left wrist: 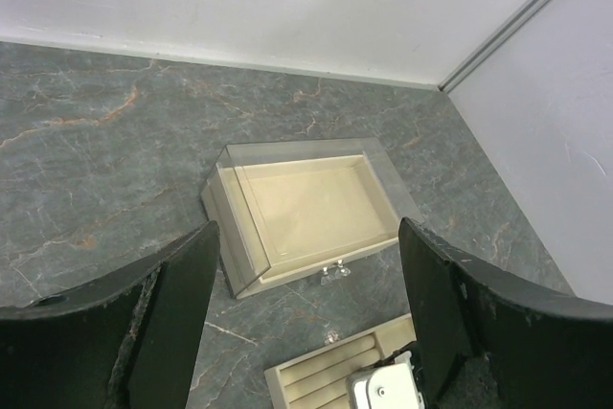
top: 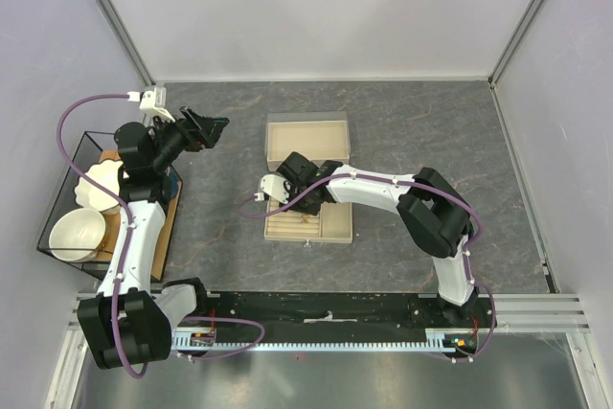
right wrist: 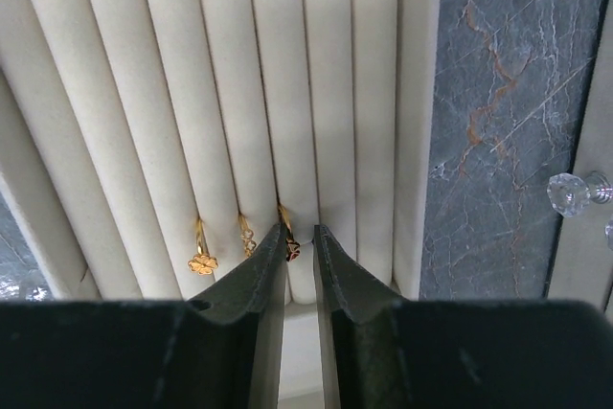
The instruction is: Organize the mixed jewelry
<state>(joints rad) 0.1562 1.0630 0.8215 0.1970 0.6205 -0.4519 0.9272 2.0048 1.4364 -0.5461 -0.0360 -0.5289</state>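
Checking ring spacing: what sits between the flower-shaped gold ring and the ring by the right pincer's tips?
One more small gold ring, apart from both; the right wrist view shows it.

Obscured and cropped items, tray area.
Rightmost gold ring [right wrist: 289, 237]: partly hidden behind a fingertip [right wrist: 271, 261] of the right gripper [right wrist: 300, 235]. Slotted tray [right wrist: 172, 93]: cropped in both wrist views; from above mostly covered by the right arm [top: 374, 189], rings there only small gold specks. Clear knob [right wrist: 575, 191]: stem cropped at right edge.

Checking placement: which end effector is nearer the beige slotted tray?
Right. The right end effector is over the beige slotted tray; left end effector hangs far to its left.
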